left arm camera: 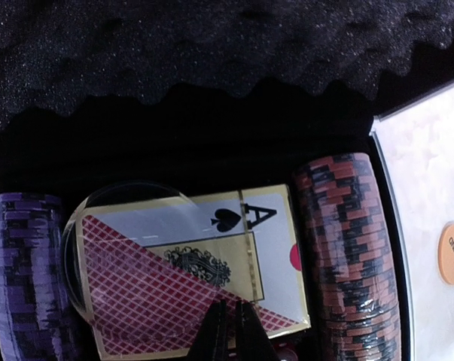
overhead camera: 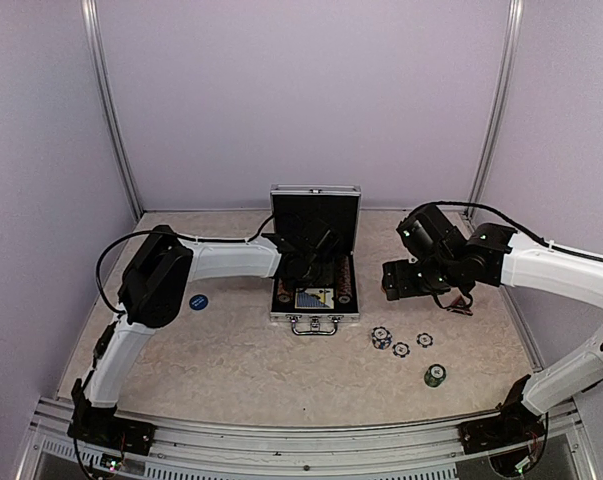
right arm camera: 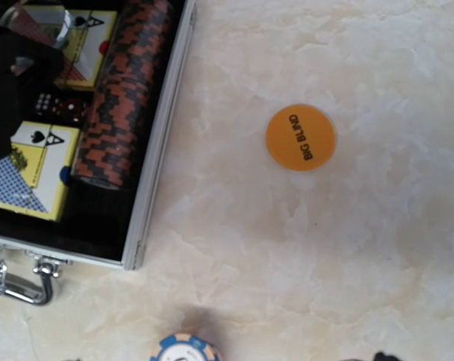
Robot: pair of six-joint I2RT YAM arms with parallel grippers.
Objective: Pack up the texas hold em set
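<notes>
Mid-packing, we see the ribbed silver aluminium case open at frame centre, our left claw pinched shut above its red-backed card deck. Our right claw hangs wide over the orange round disc; we should descend and grip it.

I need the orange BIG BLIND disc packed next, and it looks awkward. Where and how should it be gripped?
Probably by its rim: come straight down on the orange disc with the jaws on opposite edges. It lies flat and thin on the table, so only the edge offers purchase, and it sits apart from the case, leaving room all round.
</notes>
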